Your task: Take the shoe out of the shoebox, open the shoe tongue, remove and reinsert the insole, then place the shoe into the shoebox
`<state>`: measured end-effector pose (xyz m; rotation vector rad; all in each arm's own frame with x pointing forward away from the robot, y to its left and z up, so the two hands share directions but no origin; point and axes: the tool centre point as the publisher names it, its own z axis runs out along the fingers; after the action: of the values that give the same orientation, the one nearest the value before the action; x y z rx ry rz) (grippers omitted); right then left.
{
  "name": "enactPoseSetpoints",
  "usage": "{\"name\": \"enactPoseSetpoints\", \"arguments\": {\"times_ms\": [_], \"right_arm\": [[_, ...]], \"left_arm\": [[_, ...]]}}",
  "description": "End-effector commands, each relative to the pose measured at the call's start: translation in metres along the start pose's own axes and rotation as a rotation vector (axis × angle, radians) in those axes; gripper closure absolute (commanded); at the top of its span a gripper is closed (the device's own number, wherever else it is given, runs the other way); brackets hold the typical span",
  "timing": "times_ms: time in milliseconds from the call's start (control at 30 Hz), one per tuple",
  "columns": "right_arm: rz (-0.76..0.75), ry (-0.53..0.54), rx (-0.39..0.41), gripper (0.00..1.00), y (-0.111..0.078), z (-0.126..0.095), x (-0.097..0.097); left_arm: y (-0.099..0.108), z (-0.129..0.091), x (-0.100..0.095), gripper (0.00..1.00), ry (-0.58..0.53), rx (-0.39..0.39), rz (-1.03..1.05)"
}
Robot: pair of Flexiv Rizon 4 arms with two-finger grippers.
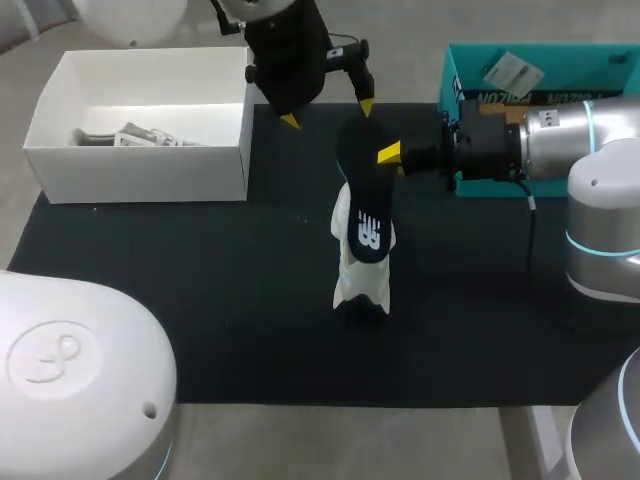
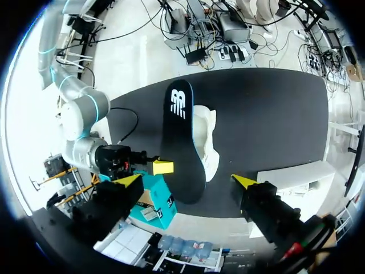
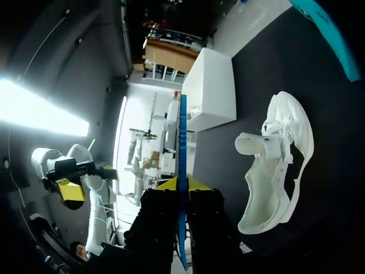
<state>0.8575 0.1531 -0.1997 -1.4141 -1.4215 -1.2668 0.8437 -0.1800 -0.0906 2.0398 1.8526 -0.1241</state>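
The insole [image 1: 366, 215] is dark navy with a white logo near its lower end. It hangs long-side down over the white shoe [image 1: 358, 290]. The shoe rests on the black mat [image 1: 200, 280] near the table's middle, outside any box. In the right wrist view its opening gapes, with the tongue and laces pulled loose.

The white shoebox [image 1: 60, 160] stands open at the mat's far left corner with some packing scraps [image 1: 130, 135] inside. A teal box [image 1: 455, 80] sits at the far right, behind the right arm.

The right gripper [image 3: 181, 184] is clamped on the insole's upper part, its two fingers pressing the thin edge from both sides. The left gripper [image 2: 188, 181] hovers above the insole's top end with its fingers spread wide, touching nothing. The insole's lower end overlaps the shoe in the head view, but I cannot tell whether they touch.
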Motion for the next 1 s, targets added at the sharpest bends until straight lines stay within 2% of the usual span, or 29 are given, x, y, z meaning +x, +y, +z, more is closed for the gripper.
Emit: {"name": "enactPoseSetpoints", "arguments": {"times_ms": [33, 267, 467, 1000], "right_arm": [[0.001, 0.002, 0.007, 1.00, 0.0032, 0.0048, -0.0011], [-0.004, 0.004, 0.013, 1.00, 0.0042, 0.0058, 0.0016], [-0.002, 0.002, 0.012, 1.00, 0.0030, 0.0029, 0.0016], [-0.004, 0.009, 0.029, 1.00, 0.0034, 0.0066, -0.0013]], "left_arm": [[0.0008, -0.0094, -0.0136, 0.00, 0.209, -0.120, 0.078], [0.0056, -0.0079, -0.0197, 0.00, 0.263, -0.037, 0.122], [0.0015, -0.0077, -0.0224, 0.00, 0.237, 0.073, 0.098], [-0.0009, -0.0081, -0.0174, 0.00, 0.247, 0.058, 0.096]]}}
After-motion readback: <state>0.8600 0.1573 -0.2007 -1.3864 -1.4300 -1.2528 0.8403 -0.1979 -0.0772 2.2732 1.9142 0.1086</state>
